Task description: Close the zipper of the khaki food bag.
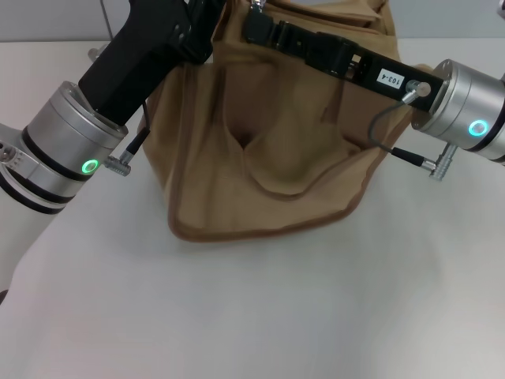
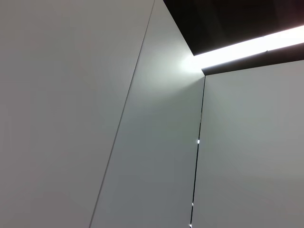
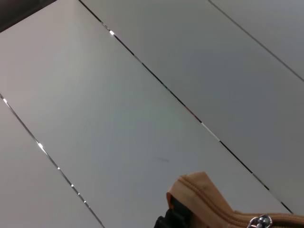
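The khaki food bag (image 1: 268, 158) stands on the white table, slumped, its front panel sagging in folds. My left gripper (image 1: 199, 31) is at the bag's top left corner, and its tip is out of the head view. My right gripper (image 1: 256, 28) reaches in from the right across the bag's top edge. In the right wrist view a curved end of the zipper (image 3: 223, 216) shows, with the silver pull (image 3: 260, 221) lying on it. A black part (image 3: 172, 216) sits against that fabric end. The left wrist view shows only wall panels, a light strip and the dark ceiling.
The white table (image 1: 237, 316) spreads out in front of the bag. Both forearms cross above the bag's upper corners, the left one low on the left side and the right one along the top edge. A cable connector (image 1: 435, 166) hangs under the right wrist.
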